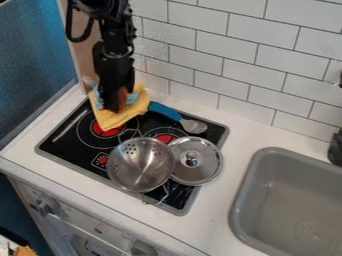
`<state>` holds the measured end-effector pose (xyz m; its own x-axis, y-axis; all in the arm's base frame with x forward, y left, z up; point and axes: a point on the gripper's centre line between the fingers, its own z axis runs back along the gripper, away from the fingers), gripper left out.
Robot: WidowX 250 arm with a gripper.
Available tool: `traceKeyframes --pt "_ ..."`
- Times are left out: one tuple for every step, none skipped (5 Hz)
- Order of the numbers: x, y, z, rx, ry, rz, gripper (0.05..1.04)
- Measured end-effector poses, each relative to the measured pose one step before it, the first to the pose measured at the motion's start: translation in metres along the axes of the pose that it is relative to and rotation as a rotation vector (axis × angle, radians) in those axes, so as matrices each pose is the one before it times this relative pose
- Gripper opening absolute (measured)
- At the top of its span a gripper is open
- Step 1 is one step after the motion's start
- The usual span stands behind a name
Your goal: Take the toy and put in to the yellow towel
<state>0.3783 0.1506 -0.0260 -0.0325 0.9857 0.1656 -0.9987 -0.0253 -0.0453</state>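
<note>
The black gripper [112,104] hangs down at the upper left, over the yellow towel [121,119], which lies rumpled on the back left part of the stove. A reddish-brown thing [123,95] shows against the gripper's right side, and a light blue and pink thing [94,92] is at its left, above the towel. Which of these is the toy, I cannot tell; the gripper covers part of both. Whether the gripper holds either one is also unclear.
A blue-handled spoon [167,111] lies right of the towel. In front are a steel colander [140,165] and a round metal lid [195,161] on the stove [67,142]. The grey sink [267,192] is at the right; a tiled wall [234,60] stands behind.
</note>
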Motion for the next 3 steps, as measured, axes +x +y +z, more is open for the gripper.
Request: traceKeyframes --pt "-0.00133 0.002 -0.00112 0.0067 0.0055 -0.0071 1.001" --pt "0.00154 -0.0009 0.01872 -0.0267 0.0054 0.0031 1.0" --pt "-0.00105 -0.00184 0.0164 -0.0317 0.0104 -0.0006 1.0"
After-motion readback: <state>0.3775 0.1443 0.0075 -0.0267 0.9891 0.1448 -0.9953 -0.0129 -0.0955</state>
